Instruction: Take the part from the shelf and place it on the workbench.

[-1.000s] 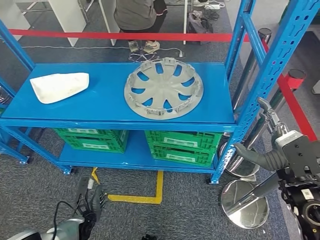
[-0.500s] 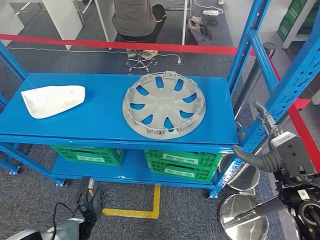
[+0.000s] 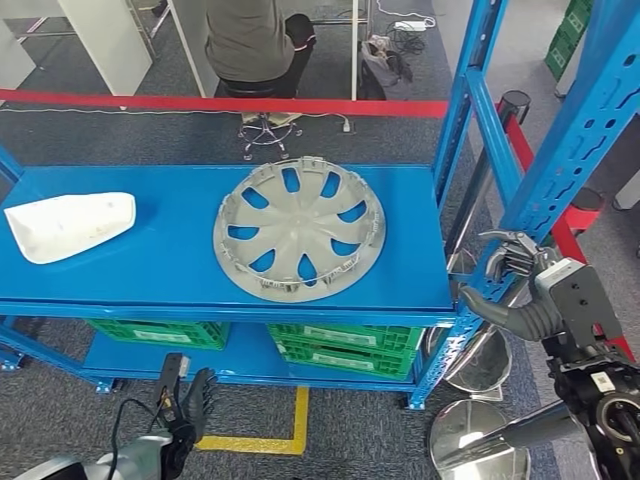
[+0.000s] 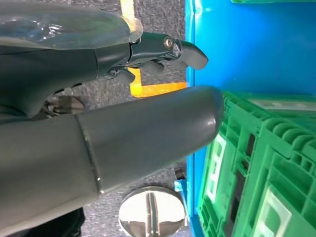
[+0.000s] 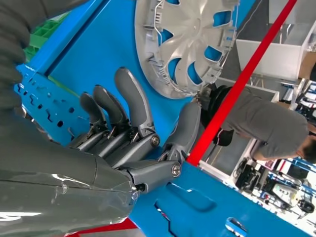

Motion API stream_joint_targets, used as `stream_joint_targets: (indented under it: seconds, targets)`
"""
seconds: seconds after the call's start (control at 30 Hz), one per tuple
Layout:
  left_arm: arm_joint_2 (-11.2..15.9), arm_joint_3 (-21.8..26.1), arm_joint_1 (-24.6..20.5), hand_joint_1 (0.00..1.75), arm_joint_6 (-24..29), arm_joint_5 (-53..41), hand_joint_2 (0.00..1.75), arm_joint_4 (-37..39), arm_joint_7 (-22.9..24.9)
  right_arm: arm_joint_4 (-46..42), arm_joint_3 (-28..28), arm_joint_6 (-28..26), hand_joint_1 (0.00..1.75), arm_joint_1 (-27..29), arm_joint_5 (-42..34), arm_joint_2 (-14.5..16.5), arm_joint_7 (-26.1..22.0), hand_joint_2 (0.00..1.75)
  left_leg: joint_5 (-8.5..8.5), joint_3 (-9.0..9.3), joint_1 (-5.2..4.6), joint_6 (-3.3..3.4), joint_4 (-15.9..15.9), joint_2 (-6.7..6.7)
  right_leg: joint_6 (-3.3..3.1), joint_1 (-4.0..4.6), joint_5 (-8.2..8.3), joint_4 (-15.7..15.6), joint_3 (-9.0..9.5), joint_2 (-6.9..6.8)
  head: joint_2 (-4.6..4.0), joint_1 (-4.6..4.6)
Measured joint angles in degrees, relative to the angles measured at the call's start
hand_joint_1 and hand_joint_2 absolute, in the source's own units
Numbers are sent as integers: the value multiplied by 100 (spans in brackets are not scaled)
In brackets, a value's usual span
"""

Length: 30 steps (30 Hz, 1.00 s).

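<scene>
Blue shelf bears hubcap, white part.

- One grey wheel cover on the shelf.
- One white part beside it.
- Three green crates, perhaps more hidden underneath.
- One seated person behind.

green crates, white part
</scene>
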Motion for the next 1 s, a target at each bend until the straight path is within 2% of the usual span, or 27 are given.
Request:
stream_joint_targets:
  seconds: [0.03, 0.07, 0.13, 0.17, 0.2, 0.23, 0.27, 0.37, 0.4, 0.43, 0.57, 0.8, 1.0]
  targets:
    - [-1, 0, 8, 0, 5, -3, 0, 0, 0, 11, 6, 10, 0, 4, -41, 0, -2, 0, 49, -95, 3, -3, 19, 0, 2, 1, -12, 0, 13, 8, 0, -14]
    - [0, 0, 11, 0, 5, -10, 0, 0, -1, 23, 11, 19, 0, 8, -85, 0, -6, 0, 215, -70, 7, 4, -186, 0, 8, 1, -22, 0, 30, 17, 0, -29]
    - [3, 0, 1, 0, 6, -21, 0, 0, -2, 40, 18, 27, 0, 15, -159, 1, -22, 0, 684, 221, 18, 29, -1016, 3, 34, 4, -36, 4, 66, 32, 0, -58]
    - [1, 0, -7, 0, 6, -26, 0, 0, -2, 49, 17, 27, 0, 18, -195, 1, -38, 0, 790, 348, 13, 53, -1359, 10, 58, 9, -39, 5, 76, 44, 0, -64]
    - [-1, 0, -15, 0, 6, -27, 0, 0, -2, 57, 15, 25, 0, 20, -231, 2, -63, 0, 831, 425, 1, 86, -1573, 14, 94, 13, -42, 3, 76, 54, 0, -62]
    - [-3, 0, -20, 0, 6, -29, 0, 0, -2, 68, 12, 19, 0, 23, -262, 2, -97, 0, 829, 442, -14, 125, -1649, 17, 136, 18, -49, 4, 69, 62, 0, -55]
    - [-7, 0, -22, 0, 6, -32, 0, 0, -2, 83, 8, 5, 0, 28, -286, 2, -141, 0, 867, 437, -22, 124, -1650, 12, 139, 23, -92, 10, 60, 64, 0, -42]
    - [-7, 0, -30, 0, 7, -39, 0, 0, -1, 123, 4, -33, 0, 41, -343, 11, -297, 0, 1071, 448, -23, 108, -1679, -7, 37, 37, -213, 25, 59, 54, 0, 8]
    - [-7, 0, -36, 0, 7, -40, 0, 0, 0, 138, -1, -22, 0, 40, -387, 15, -350, 0, 1063, 451, -29, 140, -1680, -10, 16, 37, -183, 10, 67, 52, 0, 27]
    - [-8, 0, -41, 0, 6, -42, 0, 0, 2, 155, -8, 15, 0, 37, -447, 17, -402, 0, 1077, 449, -35, 169, -1678, -16, 24, 34, -137, -10, 79, 51, 0, 37]
    - [-9, 0, -41, 0, -1, -47, 0, 0, 8, 215, -22, 281, 0, 28, -679, 23, -571, 0, 1076, 442, -38, 191, -1673, -27, 125, 27, -21, -63, 106, 49, 0, 50]
    - [-7, 0, -45, 0, -1, -67, 0, 0, 9, 325, 19, 533, 0, -36, -770, 82, -673, 0, 1046, 441, -42, 213, -1673, -27, 193, 20, -45, -70, 107, 48, 0, 47]
    - [-7, 0, -52, 0, -7, -78, 0, 0, 39, 500, 63, 694, 0, -148, -816, 159, -716, 0, 1039, 446, -37, 207, -1698, -26, 197, 21, -56, -69, 96, 51, 0, 47]
